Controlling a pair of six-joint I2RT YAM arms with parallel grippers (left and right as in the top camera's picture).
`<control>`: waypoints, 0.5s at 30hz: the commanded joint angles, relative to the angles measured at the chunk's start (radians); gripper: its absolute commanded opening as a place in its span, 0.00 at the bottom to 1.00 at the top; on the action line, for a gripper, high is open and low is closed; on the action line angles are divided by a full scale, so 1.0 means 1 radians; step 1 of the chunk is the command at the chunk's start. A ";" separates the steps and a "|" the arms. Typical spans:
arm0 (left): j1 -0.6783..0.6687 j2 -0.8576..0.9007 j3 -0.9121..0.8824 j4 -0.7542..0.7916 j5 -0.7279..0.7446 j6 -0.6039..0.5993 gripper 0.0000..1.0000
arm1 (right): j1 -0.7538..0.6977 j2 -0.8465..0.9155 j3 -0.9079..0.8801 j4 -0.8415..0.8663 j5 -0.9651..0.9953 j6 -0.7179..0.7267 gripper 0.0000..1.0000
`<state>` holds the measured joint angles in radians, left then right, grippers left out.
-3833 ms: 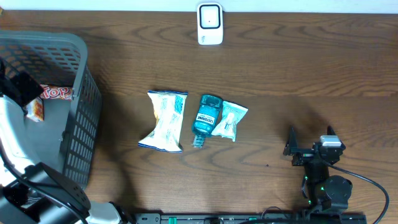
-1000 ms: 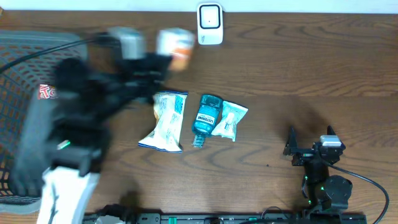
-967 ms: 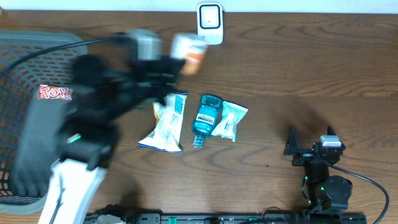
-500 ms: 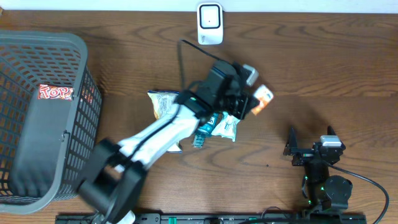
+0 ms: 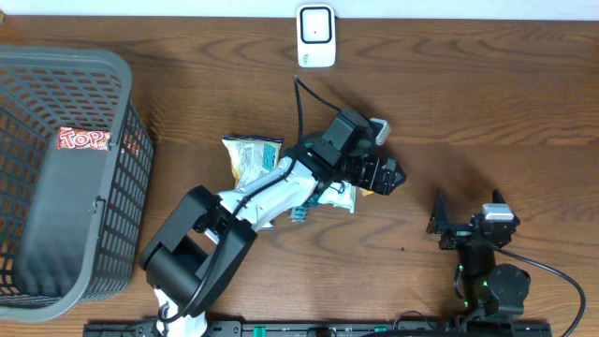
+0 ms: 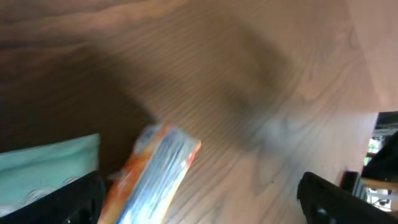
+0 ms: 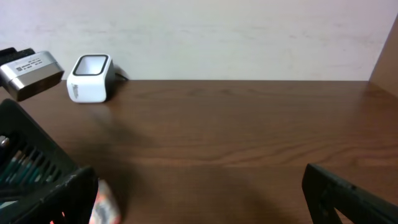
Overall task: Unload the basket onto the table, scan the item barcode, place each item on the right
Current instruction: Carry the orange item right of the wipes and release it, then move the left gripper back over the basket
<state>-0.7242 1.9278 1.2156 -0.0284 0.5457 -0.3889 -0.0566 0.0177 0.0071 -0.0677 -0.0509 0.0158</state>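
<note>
Left wrist view shows your left gripper (image 6: 199, 199) spread wide, the orange packet (image 6: 155, 174) lying free beneath it; your right gripper (image 5: 466, 213) gapes too, and the chips bag (image 5: 245, 161) likely awaits the scanner (image 5: 315, 36).

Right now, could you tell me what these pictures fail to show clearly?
Packet: the left wrist view is blurred, so print and barcode are unreadable; overhead, the left arm covers most of it; the right wrist view cuts it at the bottom edge.
Bottle: overhead, largely under that arm.
Scanner: too small overhead to show its display.
</note>
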 commanded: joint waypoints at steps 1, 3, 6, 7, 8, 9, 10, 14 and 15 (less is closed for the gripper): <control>0.049 -0.101 0.027 -0.065 -0.075 0.034 0.98 | -0.001 -0.002 -0.002 -0.004 0.003 0.013 0.99; 0.089 -0.183 0.050 -0.148 -0.147 0.063 0.98 | -0.001 -0.002 -0.002 -0.004 0.003 0.013 0.99; 0.146 -0.296 0.080 -0.238 -0.247 0.081 0.98 | -0.001 -0.002 -0.002 -0.004 0.003 0.013 0.99; 0.173 -0.349 0.090 -0.269 -0.298 0.081 0.98 | -0.001 -0.002 -0.002 -0.004 0.003 0.013 0.99; 0.195 -0.394 0.095 -0.284 -0.331 0.081 0.98 | -0.001 -0.002 -0.002 -0.004 0.003 0.013 0.99; 0.217 -0.435 0.096 -0.293 -0.358 0.080 0.98 | -0.001 -0.002 -0.002 -0.004 0.003 0.013 0.99; 0.246 -0.486 0.096 -0.298 -0.382 0.080 0.98 | -0.001 -0.002 -0.002 -0.004 0.003 0.013 0.99; 0.360 -0.647 0.096 -0.308 -0.417 0.072 0.98 | -0.001 -0.002 -0.002 -0.004 0.003 0.013 0.99; 0.388 -0.679 0.096 -0.310 -0.416 0.056 0.98 | -0.001 -0.002 -0.002 -0.004 0.003 0.013 0.99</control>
<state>-0.4019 1.3262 1.3037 -0.3229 0.1993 -0.3325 -0.0566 0.0177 0.0071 -0.0677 -0.0513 0.0158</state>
